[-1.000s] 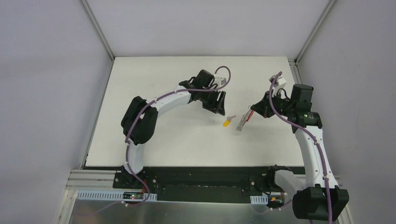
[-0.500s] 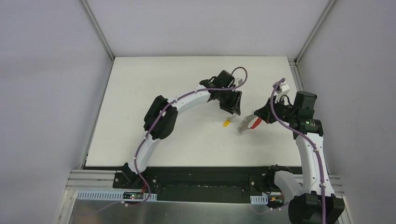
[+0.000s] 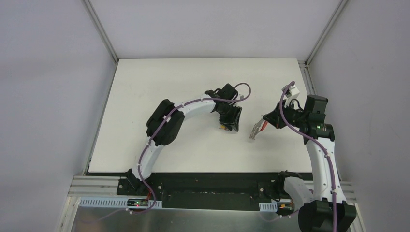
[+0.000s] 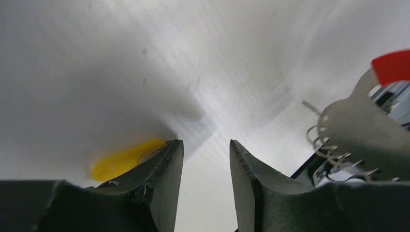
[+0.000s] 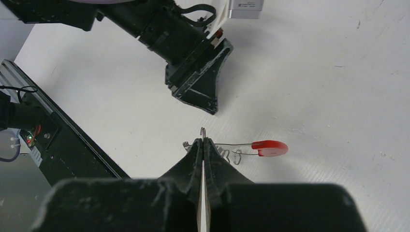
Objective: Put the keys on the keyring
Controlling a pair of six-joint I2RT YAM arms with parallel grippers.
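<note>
Key (image 4: pixel 123 162): one, yellow-headed, just outside left pincer (image 4: pixel 207 143), whose jaws stand apart.
Keyring (image 5: pixel 270 147): one, clamped in right pincer (image 5: pixel 203 141).

Left pincer (image 3: pixel 230 126) has swung down over the key (image 4: pixel 123 162), jaws narrowing

A white table (image 3: pixel 159 92) stands inside plain grey walls (image 3: pixel 48 96), with two aluminium struts (image 3: pixel 101 31) slanting up from its far corners. A black plate (image 3: pixel 212 186) runs along the near edge. In front of it lies a dull metal sheet (image 3: pixel 193 220) carrying two white slotted ducts (image 3: pixel 104 202). A small circuit board (image 3: pixel 137 203) with a red light sits beside the left duct. Faint scuffs (image 5: pixel 360 22) mark the tabletop.
</note>
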